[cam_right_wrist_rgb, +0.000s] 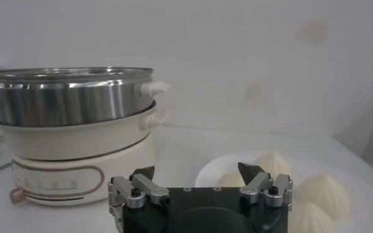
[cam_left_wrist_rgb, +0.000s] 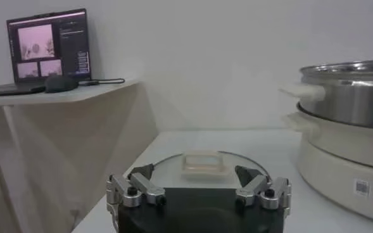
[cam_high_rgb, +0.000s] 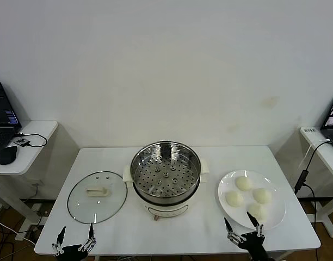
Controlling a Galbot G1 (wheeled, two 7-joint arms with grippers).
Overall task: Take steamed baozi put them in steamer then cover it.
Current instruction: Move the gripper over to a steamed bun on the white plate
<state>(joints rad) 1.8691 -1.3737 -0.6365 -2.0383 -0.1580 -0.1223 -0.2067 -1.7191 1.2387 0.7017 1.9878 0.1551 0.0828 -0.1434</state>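
Observation:
Several cream-white baozi point(cam_high_rgb: 244, 183) lie on a white plate point(cam_high_rgb: 277, 216) at the table's right. The steel steamer point(cam_high_rgb: 165, 173) with its perforated tray stands at the centre, uncovered and empty. The glass cover point(cam_high_rgb: 97, 196) lies flat to its left. My left gripper point(cam_high_rgb: 76, 235) is open at the table's front edge, just before the cover point(cam_left_wrist_rgb: 204, 163). My right gripper point(cam_high_rgb: 242, 224) is open at the front edge, just before the plate; baozi point(cam_right_wrist_rgb: 322, 193) and steamer point(cam_right_wrist_rgb: 72, 95) show beyond it point(cam_right_wrist_rgb: 198, 173).
White table point(cam_high_rgb: 210, 228) against a white wall. Side desks with laptops stand at far left point(cam_high_rgb: 3, 117) and far right point(cam_high_rgb: 332, 122); a cable point(cam_high_rgb: 303, 179) hangs by the right edge.

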